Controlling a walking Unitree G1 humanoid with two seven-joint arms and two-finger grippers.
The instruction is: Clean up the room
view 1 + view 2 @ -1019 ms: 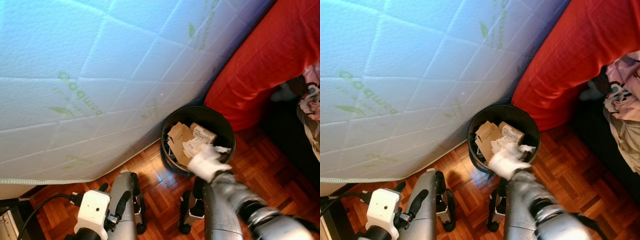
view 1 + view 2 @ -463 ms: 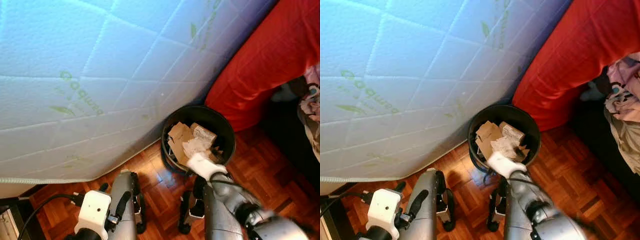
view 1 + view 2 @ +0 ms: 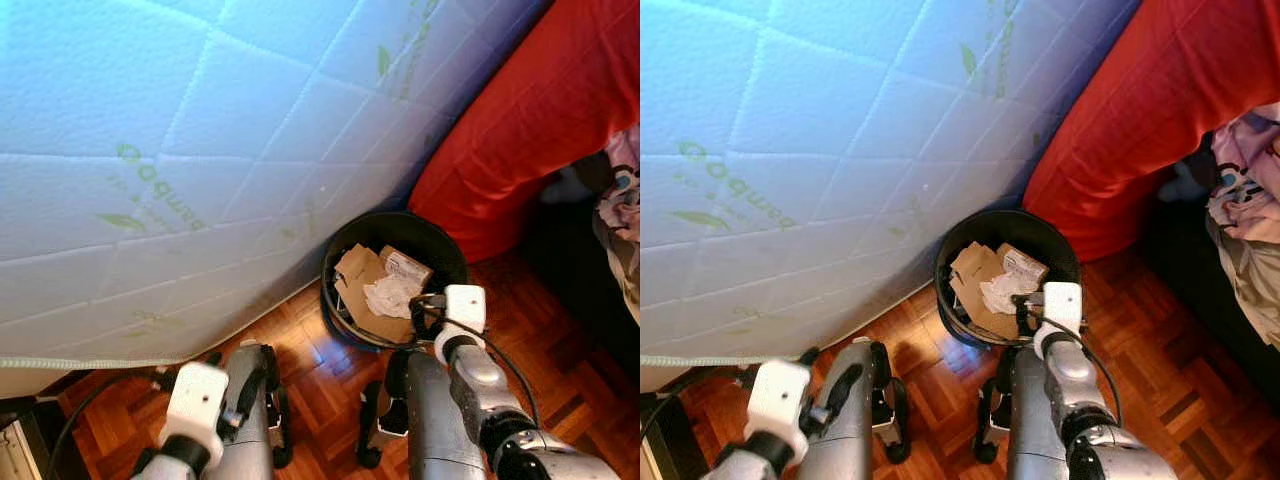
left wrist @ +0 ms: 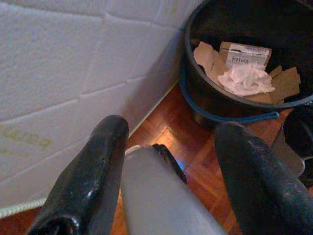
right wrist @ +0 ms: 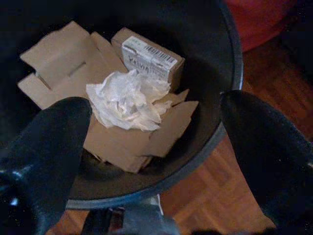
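Parquet flooring (image 3: 520,330) beside a white mattress (image 3: 170,160) is occupied by a black bin (image 5: 230,58) holding cardboard scraps (image 5: 58,54), a small box (image 5: 149,56) and crumpled paper (image 5: 127,100), just below the right gripper (image 5: 156,161), whose fingers are spread wide and empty.

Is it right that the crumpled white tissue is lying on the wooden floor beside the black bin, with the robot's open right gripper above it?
Not quite. The crumpled white tissue lies inside the black bin, on top of the cardboard scraps, not on the floor. The right wrist view shows it plainly. The rest holds: the right gripper is open above it.
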